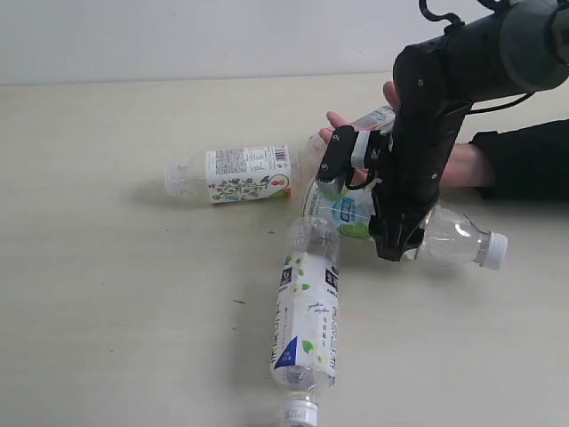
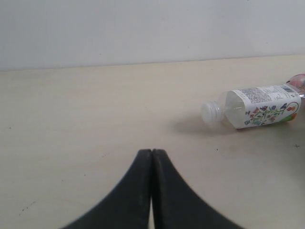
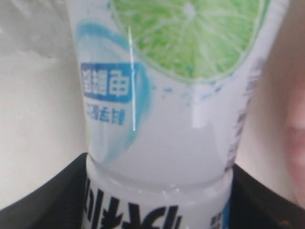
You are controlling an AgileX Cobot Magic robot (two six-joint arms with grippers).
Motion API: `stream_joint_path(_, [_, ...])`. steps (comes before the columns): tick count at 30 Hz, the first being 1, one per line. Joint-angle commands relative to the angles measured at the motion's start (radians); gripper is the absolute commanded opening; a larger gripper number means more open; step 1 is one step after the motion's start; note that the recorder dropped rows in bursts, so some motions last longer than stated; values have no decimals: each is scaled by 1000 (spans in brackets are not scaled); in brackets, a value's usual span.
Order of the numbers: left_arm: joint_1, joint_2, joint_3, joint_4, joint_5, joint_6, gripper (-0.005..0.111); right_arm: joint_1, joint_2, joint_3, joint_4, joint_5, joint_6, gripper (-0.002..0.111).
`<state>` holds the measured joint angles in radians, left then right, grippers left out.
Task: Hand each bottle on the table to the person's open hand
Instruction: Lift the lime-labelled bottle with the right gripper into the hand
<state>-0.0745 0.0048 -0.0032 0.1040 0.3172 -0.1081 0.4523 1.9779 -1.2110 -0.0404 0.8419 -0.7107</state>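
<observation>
We judge the task about a quarter done: the pinkish bottle [image 1: 373,116] seems to rest against the person's open hand [image 1: 462,166], while three others lie on the bench [image 1: 107,294]. Our right fingers [image 1: 334,169] straddle the lime-green bottle [image 1: 342,212] near that hand and grip it. Our left fingers [image 2: 138,191] are closed on nothing, and the floral-orange bottle [image 1: 240,174] and leafy bottle [image 1: 307,325] await.

The right arm [image 1: 440,107] covers most of the hand [image 1: 464,167] and of the pink-label bottle [image 1: 373,116] beside it. The lower edge cuts the cap of the leafy bottle [image 1: 307,325]. The right gripper [image 1: 360,215] presses the lime bottle [image 3: 181,119].
</observation>
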Motion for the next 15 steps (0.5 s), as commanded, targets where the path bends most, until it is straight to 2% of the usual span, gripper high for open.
stream_joint_path(1, [-5, -5, 3, -3, -2, -3, 3, 2, -82, -6, 8, 58, 4, 0])
stream_joint_path(8, [-5, -5, 3, -3, -2, -3, 3, 2, -273, -6, 8, 132, 145, 0])
stream_joint_path(15, [-5, -5, 3, -3, -2, -3, 3, 2, -487, -46, -4, 180, 552, 0])
